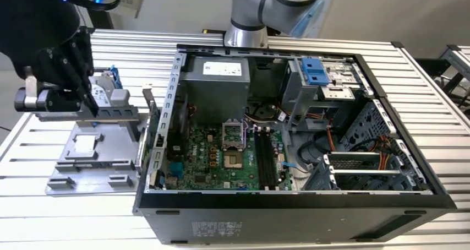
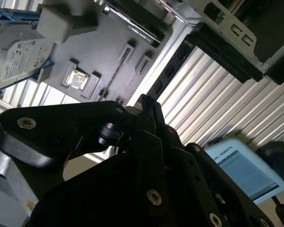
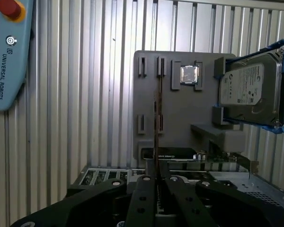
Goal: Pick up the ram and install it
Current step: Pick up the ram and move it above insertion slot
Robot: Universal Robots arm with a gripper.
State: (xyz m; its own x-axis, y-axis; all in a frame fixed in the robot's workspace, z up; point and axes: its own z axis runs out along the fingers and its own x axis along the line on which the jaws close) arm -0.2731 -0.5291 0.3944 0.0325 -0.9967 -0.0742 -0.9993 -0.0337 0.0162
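Jaws together, the black gripper (image 3: 156, 177) hovers over the grey plastic holder (image 3: 180, 113). In the gripper's fingers the long, thin dark ram stick (image 3: 157, 113) stands edge-on, a narrow line.

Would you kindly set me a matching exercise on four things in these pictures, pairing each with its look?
Things:
1. ram
2. hard drive
3. chip
4. case

Looks:
a. framed in blue
b. black, open
c. thin, seen edge-on in the first wrist view
d. square, silver

Pairs: 1-c; 2-a; 3-d; 4-b
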